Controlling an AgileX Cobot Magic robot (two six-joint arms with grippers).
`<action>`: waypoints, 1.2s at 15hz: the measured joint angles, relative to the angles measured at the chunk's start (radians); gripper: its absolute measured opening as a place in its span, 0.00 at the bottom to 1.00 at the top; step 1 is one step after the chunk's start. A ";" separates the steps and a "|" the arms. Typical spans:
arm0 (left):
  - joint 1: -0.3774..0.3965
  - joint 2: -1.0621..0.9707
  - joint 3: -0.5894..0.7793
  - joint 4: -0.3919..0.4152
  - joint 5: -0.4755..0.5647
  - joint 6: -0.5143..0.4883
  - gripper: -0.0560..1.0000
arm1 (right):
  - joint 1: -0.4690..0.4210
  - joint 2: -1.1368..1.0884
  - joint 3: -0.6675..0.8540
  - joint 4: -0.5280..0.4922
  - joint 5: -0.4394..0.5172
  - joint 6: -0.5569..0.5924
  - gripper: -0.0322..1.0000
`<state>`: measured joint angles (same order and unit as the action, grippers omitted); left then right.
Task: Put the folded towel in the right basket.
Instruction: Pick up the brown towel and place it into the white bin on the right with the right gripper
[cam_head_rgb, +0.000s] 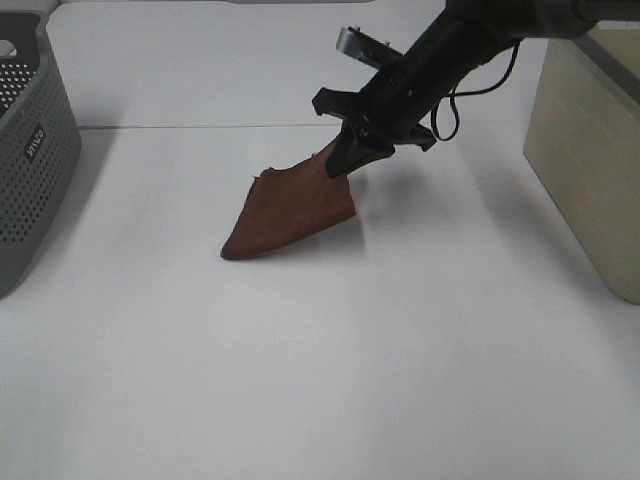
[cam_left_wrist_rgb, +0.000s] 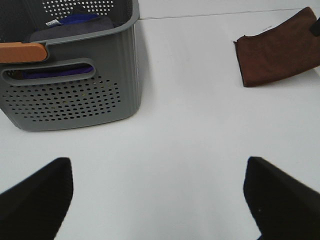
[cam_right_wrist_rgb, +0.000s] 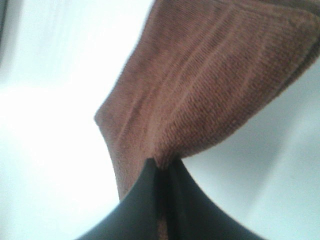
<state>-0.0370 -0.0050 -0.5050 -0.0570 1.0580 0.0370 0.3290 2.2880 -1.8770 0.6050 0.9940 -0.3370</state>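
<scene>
The folded brown towel (cam_head_rgb: 293, 208) hangs by its far corner from my right gripper (cam_head_rgb: 343, 160), with its low end touching the white table. In the right wrist view the two black fingers (cam_right_wrist_rgb: 140, 200) are pinched shut on the towel (cam_right_wrist_rgb: 200, 85). The towel also shows in the left wrist view (cam_left_wrist_rgb: 280, 50). The right basket (cam_head_rgb: 590, 150), beige, stands at the right edge of the table, apart from the towel. My left gripper (cam_left_wrist_rgb: 160, 200) is open and empty over bare table, out of the high view.
A grey perforated basket (cam_head_rgb: 30, 150) stands at the left edge; in the left wrist view this basket (cam_left_wrist_rgb: 75, 95) holds dark blue cloth and has an orange item over its rim. The table's far edge runs behind the towel.
</scene>
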 joint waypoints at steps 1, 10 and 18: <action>0.000 0.000 0.000 0.000 0.000 0.000 0.88 | 0.000 -0.012 -0.013 -0.006 0.023 0.000 0.03; 0.000 0.000 0.000 0.000 0.000 0.000 0.88 | 0.000 -0.200 -0.263 -0.303 0.216 0.142 0.03; 0.000 0.000 0.000 0.000 0.000 0.000 0.88 | -0.261 -0.372 -0.287 -0.454 0.220 0.177 0.03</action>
<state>-0.0370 -0.0050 -0.5050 -0.0570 1.0580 0.0370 0.0680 1.9160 -2.1640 0.1510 1.2140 -0.1600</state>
